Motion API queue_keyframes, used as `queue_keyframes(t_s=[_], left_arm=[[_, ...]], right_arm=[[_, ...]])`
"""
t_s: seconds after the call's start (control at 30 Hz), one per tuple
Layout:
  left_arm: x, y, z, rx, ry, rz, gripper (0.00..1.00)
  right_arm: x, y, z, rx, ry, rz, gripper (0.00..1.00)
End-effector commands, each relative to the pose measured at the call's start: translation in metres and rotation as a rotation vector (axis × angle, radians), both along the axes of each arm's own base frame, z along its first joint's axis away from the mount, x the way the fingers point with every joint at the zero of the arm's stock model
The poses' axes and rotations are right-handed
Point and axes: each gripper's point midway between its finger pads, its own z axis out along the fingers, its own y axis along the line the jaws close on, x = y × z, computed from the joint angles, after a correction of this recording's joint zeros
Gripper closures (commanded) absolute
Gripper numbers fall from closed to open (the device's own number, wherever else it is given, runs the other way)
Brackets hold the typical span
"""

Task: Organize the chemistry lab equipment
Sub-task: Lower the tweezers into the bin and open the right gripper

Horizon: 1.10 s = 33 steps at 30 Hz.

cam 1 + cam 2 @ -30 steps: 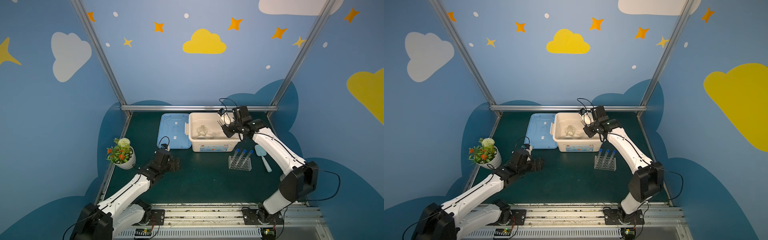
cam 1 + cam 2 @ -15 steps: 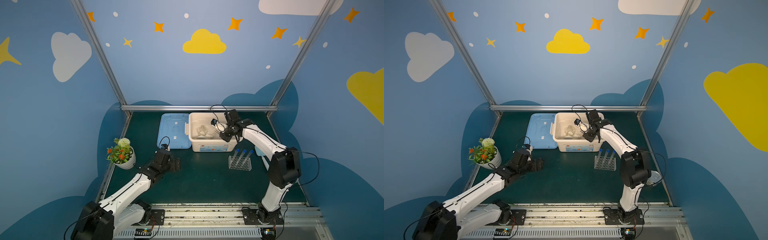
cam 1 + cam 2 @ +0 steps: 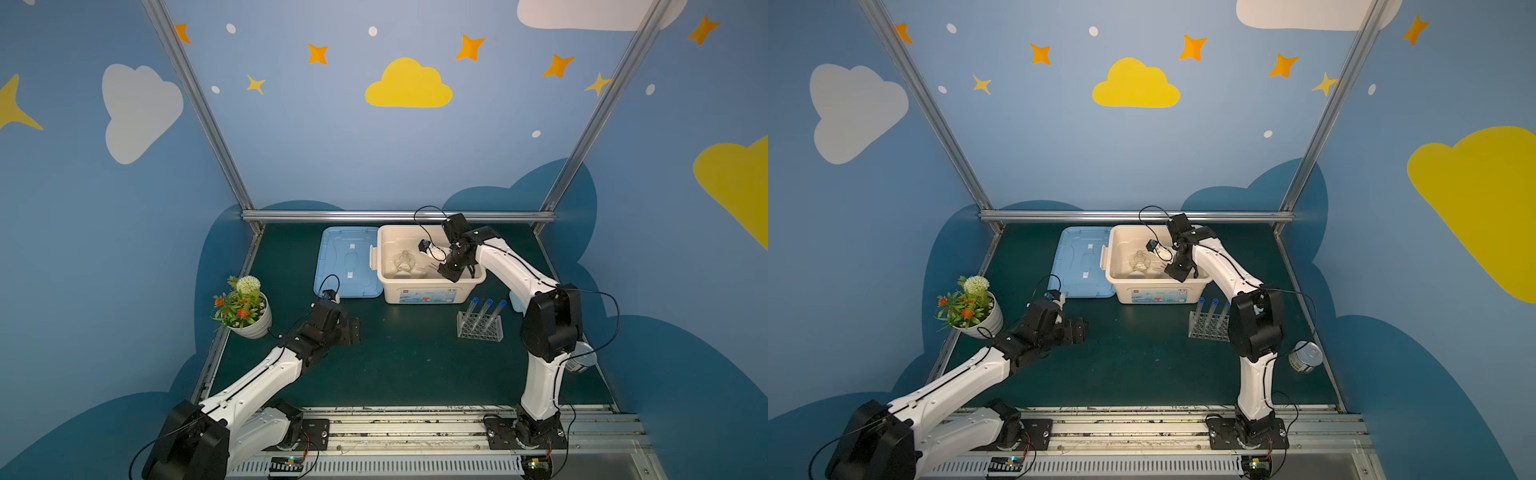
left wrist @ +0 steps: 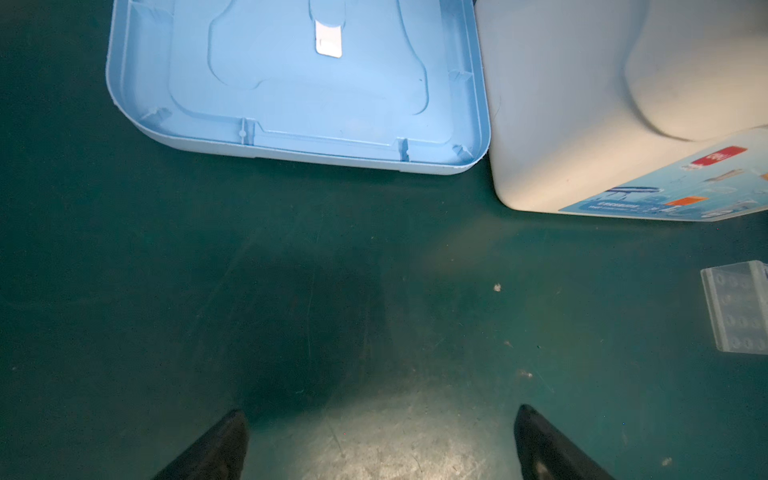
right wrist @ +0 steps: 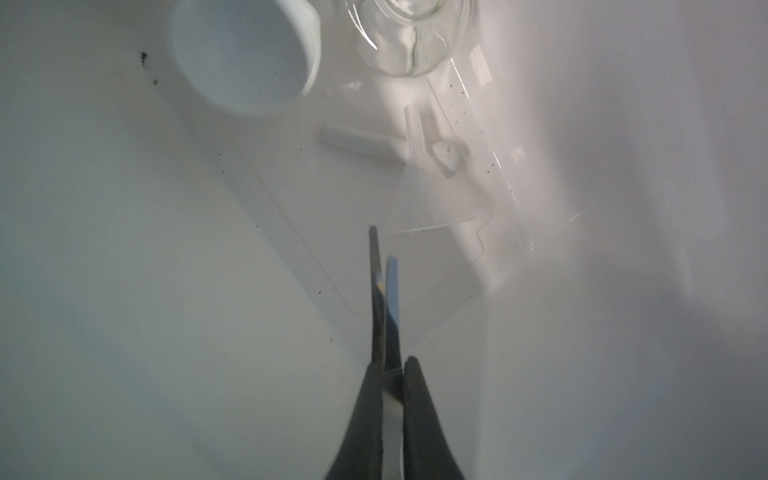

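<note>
A thin rod is pinched near its upper end by the closed right pincer. It points down inside the white bin, probably so it can be laid among the gear stored there. Below it lie a clear funnel, a white pestle, a white mortar and a clear flask.

The bin sits at 12 o'clock on the green table. Its blue lid lies flat at the bin's 9 o'clock, leaving the bin open for loading. At the bin's 4 o'clock a clear rack holds three leaning blue-capped tubes.

The left pincer hangs wide open and empty over bare table at 8 o'clock, seemingly parked clear. A potted plant stands at 9 o'clock. The bin's front sticker shows a red logo, but its writing is too small to read.
</note>
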Motion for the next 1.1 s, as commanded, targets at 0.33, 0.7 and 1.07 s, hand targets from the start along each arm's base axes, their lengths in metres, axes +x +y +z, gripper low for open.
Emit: queue_keyframes(t_s=[0.33, 0.7, 1.07], left_arm=[[0.005, -0.001, -0.008, 0.001, 0.024, 0.009, 0.0], [0.006, -0.001, -0.012, 0.011, 0.039, 0.009, 0.0], [0.011, -0.004, -0.016, 0.017, 0.057, 0.002, 0.0]], right_arm=[[0.017, -0.014, -0.021, 0.007, 0.039, -0.05, 1.0], [0.021, -0.02, -0.048, -0.034, 0.082, -0.057, 1.0], [0.023, -0.02, -0.068, -0.062, 0.127, -0.058, 1.0]])
